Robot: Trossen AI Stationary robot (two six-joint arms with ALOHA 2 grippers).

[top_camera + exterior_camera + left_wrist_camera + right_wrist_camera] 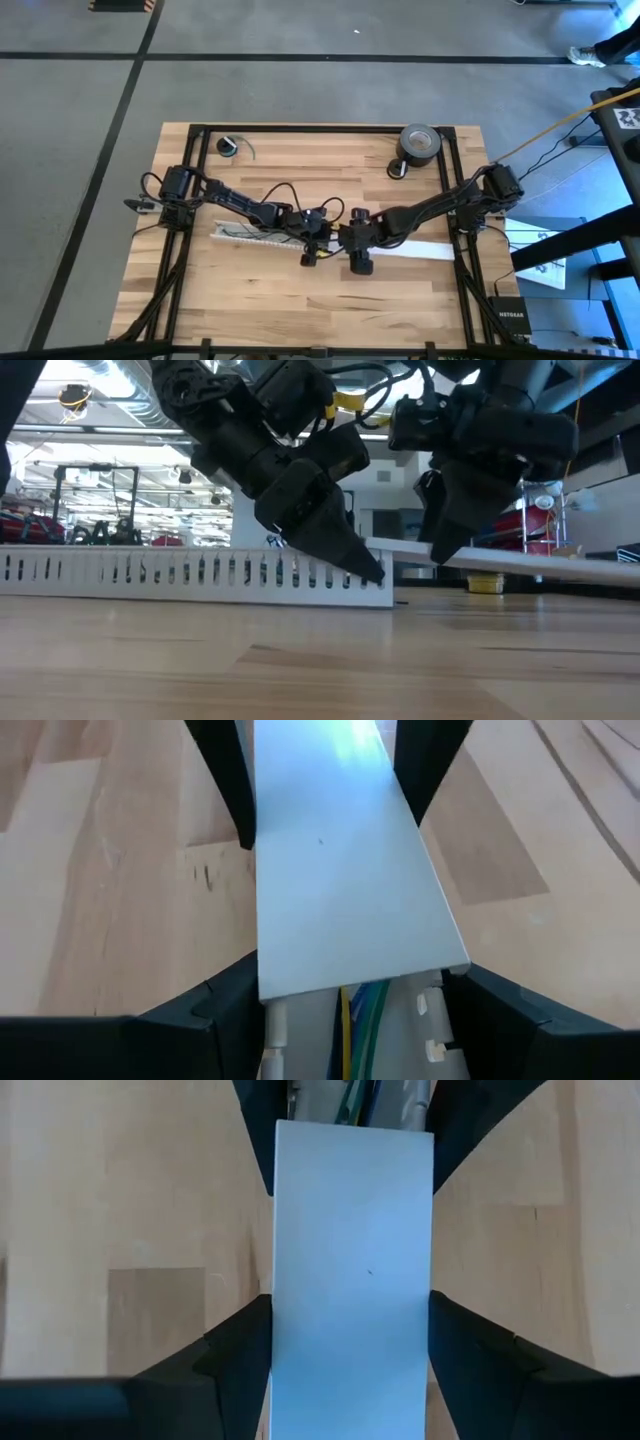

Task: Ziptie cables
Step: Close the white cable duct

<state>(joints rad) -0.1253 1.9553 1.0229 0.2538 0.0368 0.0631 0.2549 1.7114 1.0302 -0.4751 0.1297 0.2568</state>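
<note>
The cables (357, 1020) are thin yellow, green and blue wires lying inside a long white slotted strip (200, 575) on the table; they also show in the high view (238, 232). My left gripper (355, 1010) (312, 243) is at that strip's right end. My right gripper (350, 1330) (356, 250) is shut on a flat white cover strip (352, 1250). The cover's left end (350, 960) lies over the slotted strip's end. No black zipties are in view. My left gripper has one finger (235, 1010) on each outer side wall of the slotted strip, at its right end (375, 585). It comes slanting down from the table's left. The strip lies flat on the table. My right gripper pinches the flat cover strip across its width, one finger (245, 1340) on each long edge, near its left end (440, 555). The fingers come from above. The cover slopes down toward the table's right, and its left end rests on the slotted strip.
A grey tape roll (420, 143) and a small black ring (397, 169) sit near the far right corner. A small round coil with a green wire (232, 146) sits near the far left. Black frame rails (320, 128) edge the table. Bare wood lies toward the near edge.
</note>
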